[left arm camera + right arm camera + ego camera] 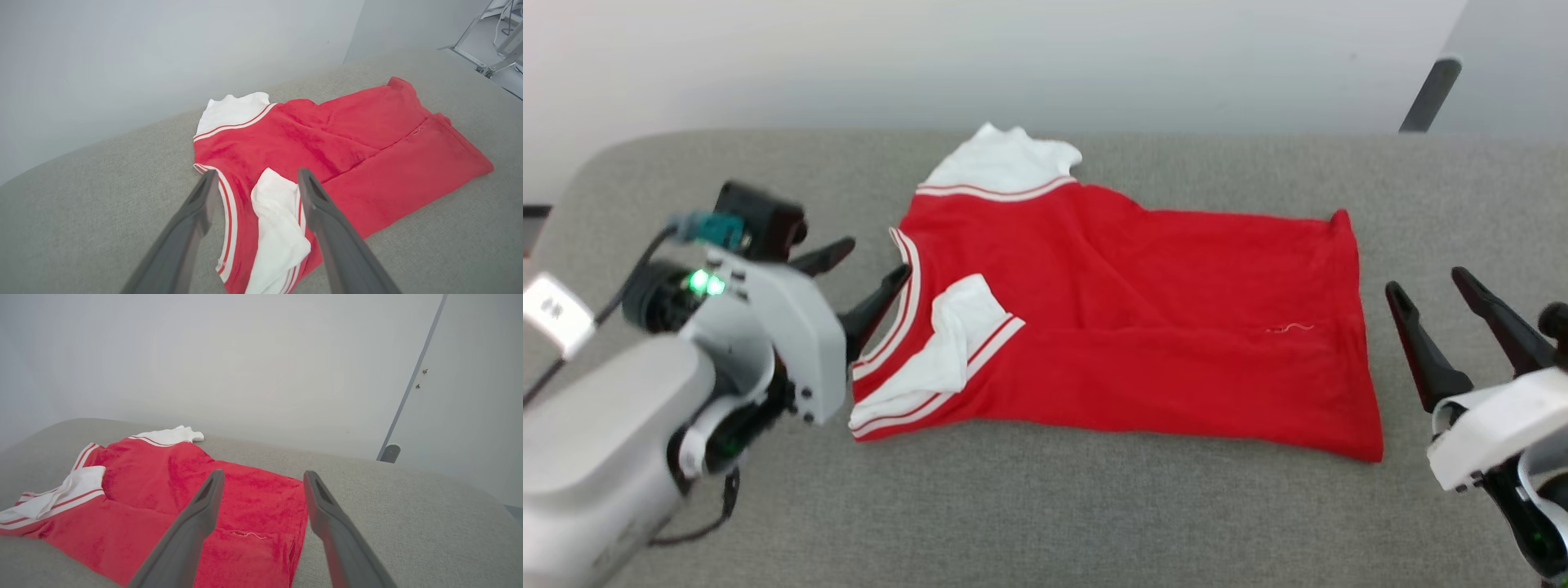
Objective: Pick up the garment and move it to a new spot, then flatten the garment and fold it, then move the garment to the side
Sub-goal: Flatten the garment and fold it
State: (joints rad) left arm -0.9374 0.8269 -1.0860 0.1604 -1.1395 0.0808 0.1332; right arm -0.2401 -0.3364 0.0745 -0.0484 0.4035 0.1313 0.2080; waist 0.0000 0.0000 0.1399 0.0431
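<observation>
The garment [1127,318] lies on the grey table, red with white sleeves and striped trim, collar toward the left, its near long edge folded over onto the body. One white sleeve [956,335] rests on the red cloth; the other [1001,163] sticks out at the far edge. My left gripper [876,260] stands open just left of the collar, nothing between its fingers. My right gripper [1425,282] is open too, a little right of the hem. The left wrist view shows the garment [347,151] beyond the spread fingers [196,212]. Another angle on the garment [163,490] comes from the right wrist view.
The grey cloth-covered table [1054,506] has a rounded far-left corner. A pale wall runs close behind it. A dark pole [1429,94] stands past the far right edge. Metal frame legs [490,61] stand off the table's far end.
</observation>
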